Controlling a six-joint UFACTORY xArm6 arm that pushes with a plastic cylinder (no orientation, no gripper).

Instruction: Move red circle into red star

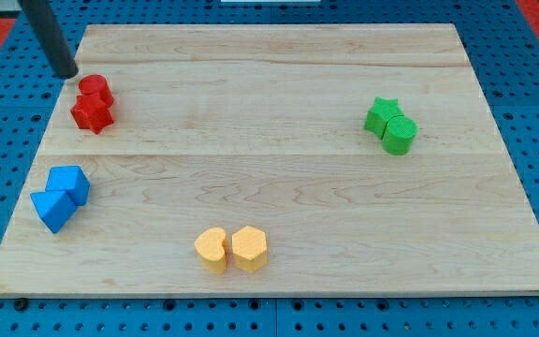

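The red circle (94, 89) lies near the board's upper left and touches the red star (92, 112) just below it. My tip (66, 72) stands just up and to the left of the red circle, a small gap away from it. The rod rises from there to the view's top left.
Two blue blocks (61, 197) touch each other at the left edge. Two yellow blocks (231, 249) sit together at the bottom middle. A green star (380, 113) and a green circle (400, 134) touch at the right. The wooden board (279, 178) lies on a blue pegboard.
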